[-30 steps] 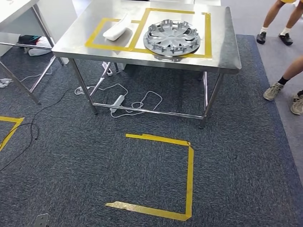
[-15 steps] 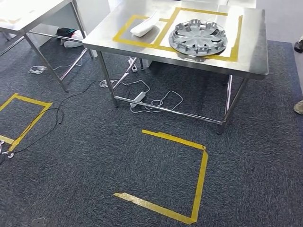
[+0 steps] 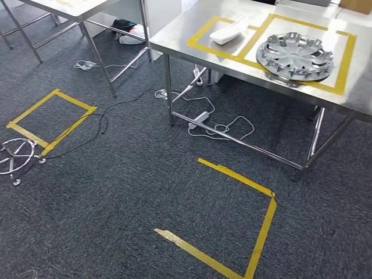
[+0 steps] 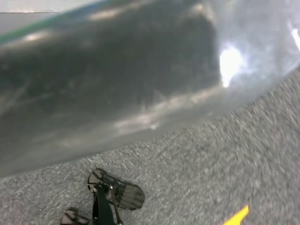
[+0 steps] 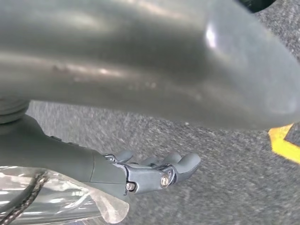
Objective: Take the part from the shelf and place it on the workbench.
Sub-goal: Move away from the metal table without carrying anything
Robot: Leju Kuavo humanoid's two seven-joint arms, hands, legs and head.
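A silver wheel cover [image 3: 294,56] lies flat inside a yellow tape frame [image 3: 346,58] on the steel workbench [image 3: 175,36], with a white part [image 3: 228,30] in the smaller taped frame beside it. Well apart from both, the right hand [image 5: 155,171] hangs over grey carpet [image 3: 131,192], fingers [image 5: 185,161] extended side by side, holding nothing. The left hand's state cannot be told.

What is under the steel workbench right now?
Under the workbench: a white power strip with loose cables on the carpet. The far floor is hidden by the tabletop.
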